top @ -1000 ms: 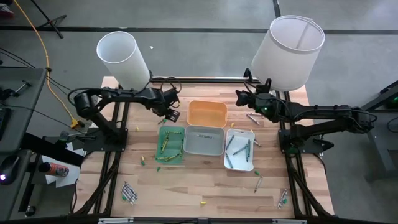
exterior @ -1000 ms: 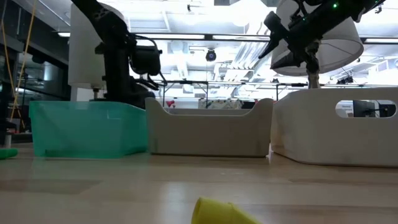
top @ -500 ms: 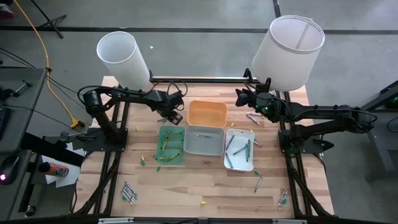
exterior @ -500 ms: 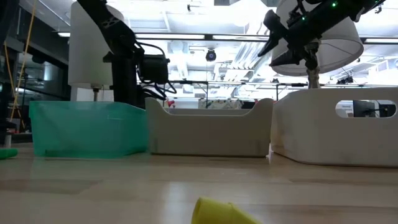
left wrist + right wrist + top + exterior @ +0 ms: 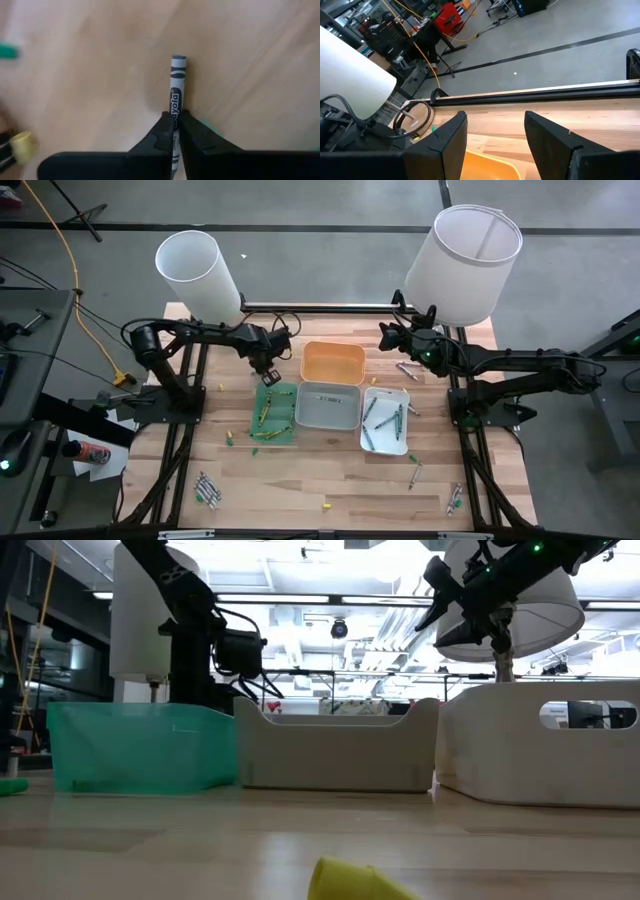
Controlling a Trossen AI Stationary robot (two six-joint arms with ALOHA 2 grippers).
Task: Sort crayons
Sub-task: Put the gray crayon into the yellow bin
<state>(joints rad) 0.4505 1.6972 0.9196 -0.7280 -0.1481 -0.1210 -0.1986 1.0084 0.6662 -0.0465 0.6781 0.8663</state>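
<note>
A grey crayon [image 5: 178,82] lies on the bare wood just beyond the green tray [image 5: 275,420], and my left gripper [image 5: 268,372] stands over it, shut on it. The green tray and the white tray [image 5: 385,442] each hold several crayons; the grey tray [image 5: 328,406] and the orange tray [image 5: 333,363] sit between them. More crayons lie loose on the table, some near the front left [image 5: 208,488] and front right [image 5: 455,498]. My right gripper [image 5: 495,132] hangs open above the far right of the table [image 5: 388,337], holding nothing. My left gripper pinches the grey crayon's paper-wrapped shaft [image 5: 175,116] between its two fingers, about halfway along. The fingers [image 5: 162,131] come from above, pointing down, and lie across the crayon. The crayon lies flat on the wood, its one end [image 5: 178,60] sticking out past the fingertips.
Two white lampshade-like cylinders [image 5: 198,270] [image 5: 462,260] stand at the table's far corners. A few crayons [image 5: 405,368] lie right of the orange tray. A green crayon [image 5: 7,50] and a yellow one [image 5: 20,142] lie near my left gripper. The table's near half is mostly bare wood.
My left gripper has rolled about its own downward-pointing line, sunk a little toward the table beside the orange tray, and shut on the grey crayon. My right arm has kept still.
</note>
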